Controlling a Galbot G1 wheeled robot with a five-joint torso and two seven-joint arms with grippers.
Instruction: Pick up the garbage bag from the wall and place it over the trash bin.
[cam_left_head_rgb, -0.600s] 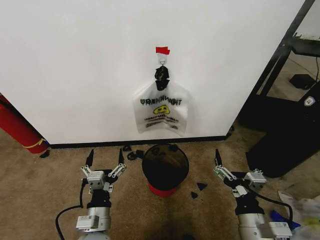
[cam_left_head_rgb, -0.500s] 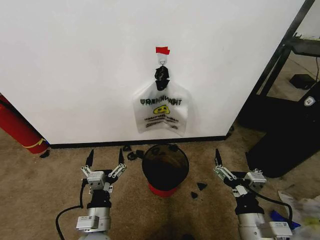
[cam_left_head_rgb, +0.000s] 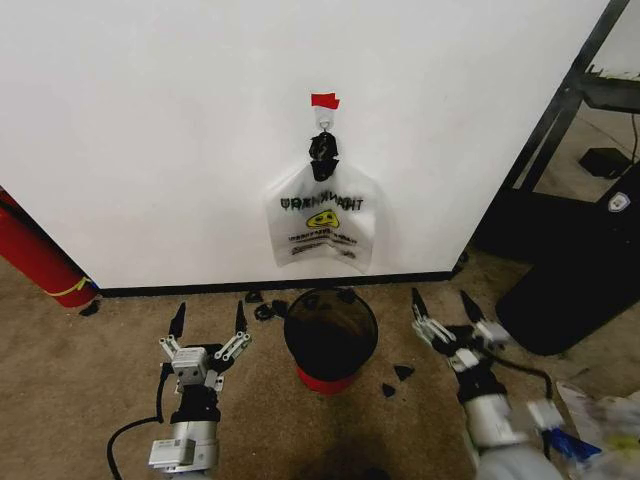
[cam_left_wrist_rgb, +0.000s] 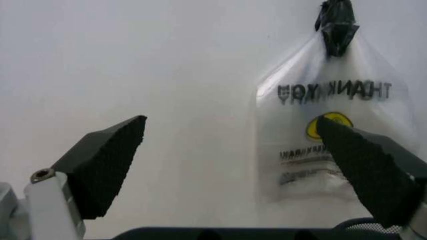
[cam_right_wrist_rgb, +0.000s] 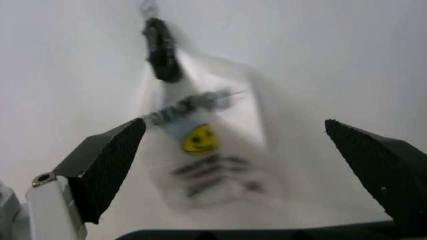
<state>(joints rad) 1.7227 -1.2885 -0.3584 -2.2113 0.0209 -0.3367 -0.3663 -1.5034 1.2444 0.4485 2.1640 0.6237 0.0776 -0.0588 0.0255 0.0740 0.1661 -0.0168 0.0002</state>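
Head view: the garbage bag (cam_left_head_rgb: 322, 226) hangs flat against the wall (cam_left_head_rgb: 180, 130) from a small hook under a red tape scrap (cam_left_head_rgb: 325, 101), its dark knotted top (cam_left_head_rgb: 322, 152) uppermost. The trash bin (cam_left_head_rgb: 331, 336) stands on the carpet directly below the bag, just in front of the black baseboard (cam_left_head_rgb: 200, 289). The left end effector (cam_left_head_rgb: 209, 318) sits beside the bin on its left, fingers spread apart and empty; the right end effector (cam_left_head_rgb: 443, 304) sits beside the bin on its right, likewise spread and empty.

Left wrist view: the bag hangs beyond the parted fingers (cam_left_wrist_rgb: 107, 162), behind one fingertip.

Right wrist view: the bag appears between the parted fingers (cam_right_wrist_rgb: 107, 165), well apart from them.
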